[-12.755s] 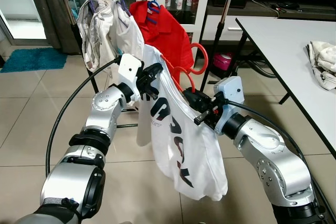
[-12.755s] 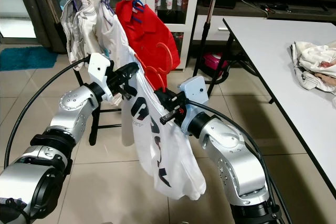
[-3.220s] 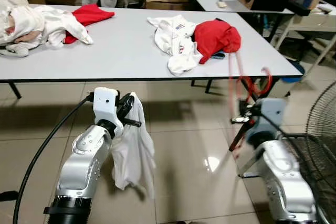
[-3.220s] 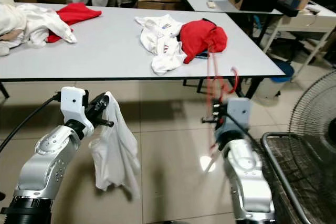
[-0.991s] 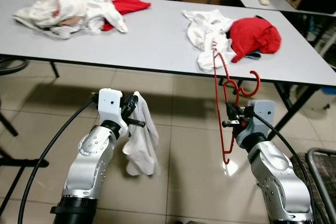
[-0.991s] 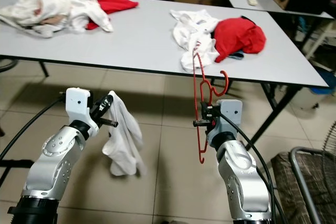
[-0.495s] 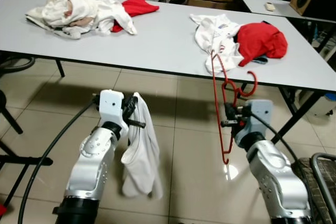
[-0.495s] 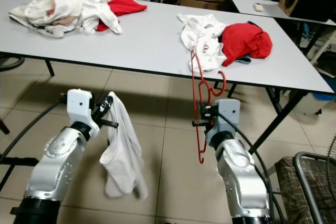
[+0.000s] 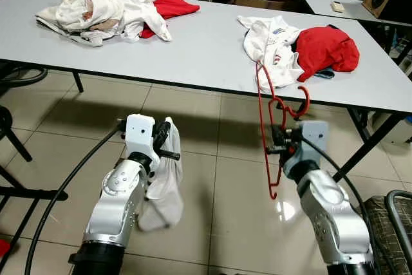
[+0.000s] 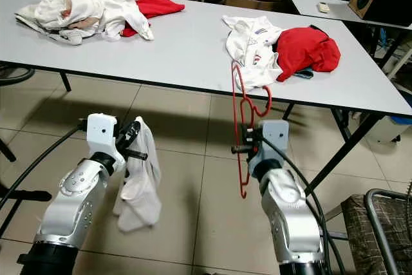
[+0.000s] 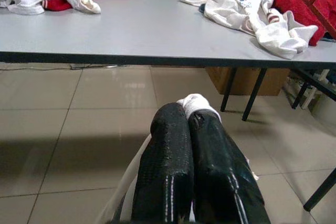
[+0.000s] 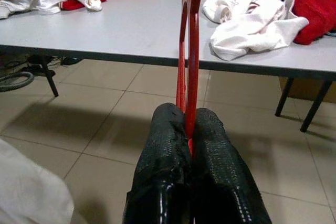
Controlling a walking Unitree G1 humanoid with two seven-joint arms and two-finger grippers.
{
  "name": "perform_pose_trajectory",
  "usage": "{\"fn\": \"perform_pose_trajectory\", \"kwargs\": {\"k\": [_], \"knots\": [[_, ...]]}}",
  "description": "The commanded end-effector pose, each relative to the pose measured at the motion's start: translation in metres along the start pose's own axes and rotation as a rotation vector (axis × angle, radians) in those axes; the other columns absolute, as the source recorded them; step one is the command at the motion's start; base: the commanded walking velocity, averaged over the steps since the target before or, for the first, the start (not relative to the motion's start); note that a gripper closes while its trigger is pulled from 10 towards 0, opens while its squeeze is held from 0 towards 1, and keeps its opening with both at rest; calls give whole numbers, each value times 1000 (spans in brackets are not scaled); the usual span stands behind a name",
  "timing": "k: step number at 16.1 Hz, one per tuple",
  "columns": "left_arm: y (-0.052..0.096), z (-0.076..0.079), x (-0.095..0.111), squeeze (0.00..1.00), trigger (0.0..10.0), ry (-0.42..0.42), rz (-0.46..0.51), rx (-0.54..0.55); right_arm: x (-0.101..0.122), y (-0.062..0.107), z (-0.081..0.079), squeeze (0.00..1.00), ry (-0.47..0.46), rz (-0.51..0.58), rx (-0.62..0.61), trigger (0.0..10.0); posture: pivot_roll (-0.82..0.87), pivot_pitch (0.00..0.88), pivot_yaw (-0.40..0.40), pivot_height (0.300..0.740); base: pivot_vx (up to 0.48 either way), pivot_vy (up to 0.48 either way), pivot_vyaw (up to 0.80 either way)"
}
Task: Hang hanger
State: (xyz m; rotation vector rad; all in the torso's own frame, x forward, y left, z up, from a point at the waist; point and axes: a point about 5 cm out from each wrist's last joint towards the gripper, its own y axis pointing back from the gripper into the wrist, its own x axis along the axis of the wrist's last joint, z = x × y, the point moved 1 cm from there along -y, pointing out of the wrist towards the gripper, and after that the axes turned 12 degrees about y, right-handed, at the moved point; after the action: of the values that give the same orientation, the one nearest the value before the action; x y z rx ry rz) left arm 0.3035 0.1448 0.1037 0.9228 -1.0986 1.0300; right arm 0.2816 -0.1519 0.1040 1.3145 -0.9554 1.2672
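1. Below the table edge, left eye view: our left gripper [image 9: 168, 144] sits at about 7 o'clock in the scene, fingers clamped on a white garment [image 9: 162, 188] that hangs limp toward the tiled floor [image 9: 219, 204]. Our right gripper [image 9: 275, 141] is at about 5 o'clock, pinched on a red hanger [image 9: 267, 117]. We see the hanger held on edge, its hook [image 9: 301, 100] curling toward 2 o'clock and its lower end dangling below the fingers.

2. Right eye view, same scene: the grey table [image 10: 180, 43] spans the upper half. On it, a white-and-red clothes pile [image 10: 84, 4] lies at 11 o'clock, and a white shirt [image 10: 251, 46] touches a red shirt [image 10: 306, 46] at 1 o'clock. The hanger's top overlaps the white shirt's hem in the picture; we cannot tell whether they touch.

3. Left wrist view: both black fingers [image 11: 168, 177] are pressed together, with a tuft of the white garment poking out at the tips. The table stands ahead, well apart.

4. Right wrist view: the two fingers [image 12: 168, 182] are closed on the hanger's red wires, which rise straight from the tips toward 12 o'clock across the table edge.
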Motion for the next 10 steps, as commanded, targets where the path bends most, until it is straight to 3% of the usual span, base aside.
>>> {"fn": "perform_pose_trajectory", "kwargs": {"k": [1, 10], "knots": [[-2, 4, 3, 0, 10000, -16, 14, -23, 4, 1, 4, 0, 10, 20, -20, 10000, -154, 0, -51, 740, 0, 0, 0], [-5, 8, 3, 0, 10000, -9, 34, -32, 5, 2, 6, 0, 32, 33, -10, 10000, -166, 0, -56, 740, 0, 0, 0]]}}
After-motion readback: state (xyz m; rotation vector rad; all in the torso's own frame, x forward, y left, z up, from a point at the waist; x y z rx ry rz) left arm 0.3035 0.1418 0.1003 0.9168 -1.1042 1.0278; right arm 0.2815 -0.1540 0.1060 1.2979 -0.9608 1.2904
